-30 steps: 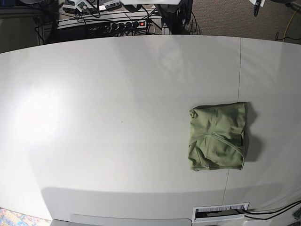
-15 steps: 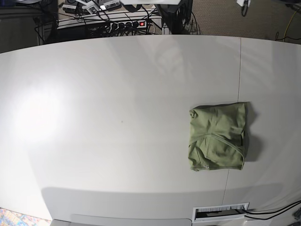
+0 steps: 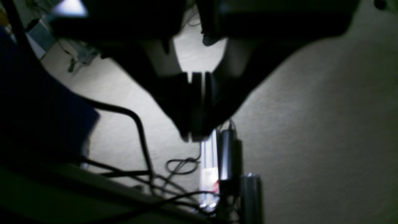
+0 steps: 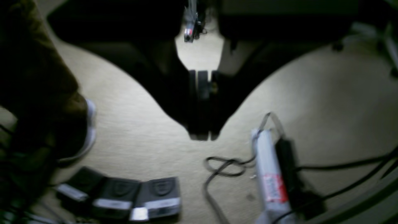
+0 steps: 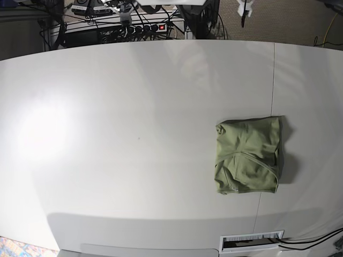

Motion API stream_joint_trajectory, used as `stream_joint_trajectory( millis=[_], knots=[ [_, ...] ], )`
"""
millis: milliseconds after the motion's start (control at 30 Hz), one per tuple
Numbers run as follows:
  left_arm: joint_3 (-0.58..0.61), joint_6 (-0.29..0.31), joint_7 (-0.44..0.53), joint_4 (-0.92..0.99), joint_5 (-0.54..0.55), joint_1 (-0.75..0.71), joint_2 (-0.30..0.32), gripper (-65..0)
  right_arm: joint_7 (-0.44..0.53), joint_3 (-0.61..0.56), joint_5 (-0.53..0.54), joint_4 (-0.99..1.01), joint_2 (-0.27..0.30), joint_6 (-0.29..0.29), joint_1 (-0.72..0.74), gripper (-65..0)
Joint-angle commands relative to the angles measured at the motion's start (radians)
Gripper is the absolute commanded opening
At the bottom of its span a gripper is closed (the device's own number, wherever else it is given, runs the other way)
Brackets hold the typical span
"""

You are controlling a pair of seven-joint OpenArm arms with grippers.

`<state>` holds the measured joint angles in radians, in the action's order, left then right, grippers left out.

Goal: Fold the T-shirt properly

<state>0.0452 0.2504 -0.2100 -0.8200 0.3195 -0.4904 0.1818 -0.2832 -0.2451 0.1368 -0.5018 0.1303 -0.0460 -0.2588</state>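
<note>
sage-green cotton T-shirt [image 5: 247, 156] folded square, lower right of white worktop [image 5: 134, 134] | left gripper [image 3: 195, 137] and right gripper [image 4: 202, 137] both closed on nothing, off past the top edge | neither near

the left gripper [image 3: 195, 137] is showing in its wrist view as a dark, blurred shape pointing downward, its two fingers [image 3: 186, 105] pressed together with only thin slits of light between the pads. nothing is sitting between them. the right gripper [image 4: 201, 137] is looking much the same in its own wrist view: both fingers [image 4: 192, 102] are meeting at the tips, closed and holding nothing, aiming down. in the base view only small pale parts at the top edge are showing, too small to tell which arm they belong to.
</note>
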Motion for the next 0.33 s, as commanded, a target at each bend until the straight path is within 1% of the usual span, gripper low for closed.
stream_joint_trajectory(
  millis=[0,33,100,167,300],
  knots=[
    [-0.002,-0.025,0.012,0.013,-0.012,-0.005,-0.008,-65.0,0.007,0.002,0.009,0.016,0.008,0.019,0.005,-65.0],
    [-0.002,-0.050,0.039,0.031,-0.033,0.001,-0.024,-65.0,0.021,0.002,0.020,0.034,0.008,0.035,0.014,-65.0],
    [-0.002,-0.076,0.080,0.064,-0.072,0.014,-0.050,-65.0,0.016,0.002,0.042,0.057,0.009,0.059,0.033,-65.0],
    [-0.002,-0.078,0.089,0.087,-0.074,0.023,-0.070,-65.0,-0.003,0.002,0.066,0.060,0.008,0.070,0.039,-65.0],
    [-0.002,-0.077,0.096,0.097,-0.074,0.025,-0.102,-65.0,0.004,0.002,0.080,0.059,-0.004,0.072,0.043,-65.0]
  ],
)
